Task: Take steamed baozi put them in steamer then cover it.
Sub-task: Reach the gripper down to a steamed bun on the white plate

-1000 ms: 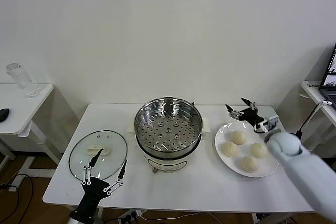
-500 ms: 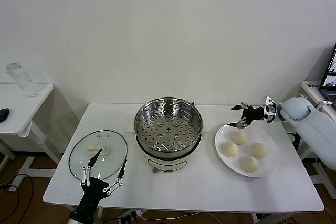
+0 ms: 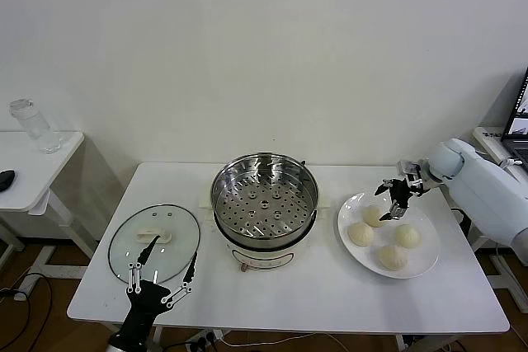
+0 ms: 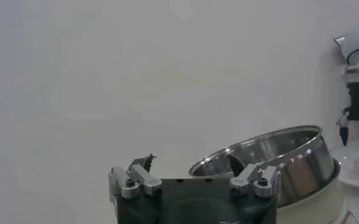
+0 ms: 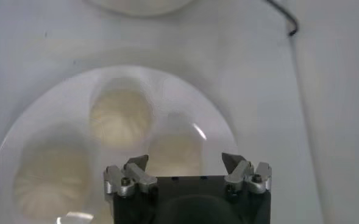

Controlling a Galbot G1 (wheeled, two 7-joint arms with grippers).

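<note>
The steamer [image 3: 264, 199] is a shiny steel pot with a perforated tray, standing uncovered at mid-table; its rim also shows in the left wrist view [image 4: 270, 157]. Several cream-white baozi lie on a white plate [image 3: 425, 263] to its right, among them the back baozi [image 3: 373, 216] and a front baozi [image 3: 391, 256]. My right gripper [image 3: 393, 201] hangs open just above the back baozi [image 5: 176, 152], touching nothing. The glass cover [image 3: 154, 241] lies flat at the table's left. My left gripper [image 3: 173, 255] is open over the cover's near edge, empty.
A side table [image 3: 33, 162] with a clear jar [image 3: 33, 125] stands at far left. Another table edge [image 3: 495, 142] sits at far right. A black cord [image 5: 283, 18] lies on the table beyond the plate.
My right gripper has swung from behind the plate to point downward and dropped closer over the back baozi. The left arm has stayed still.
</note>
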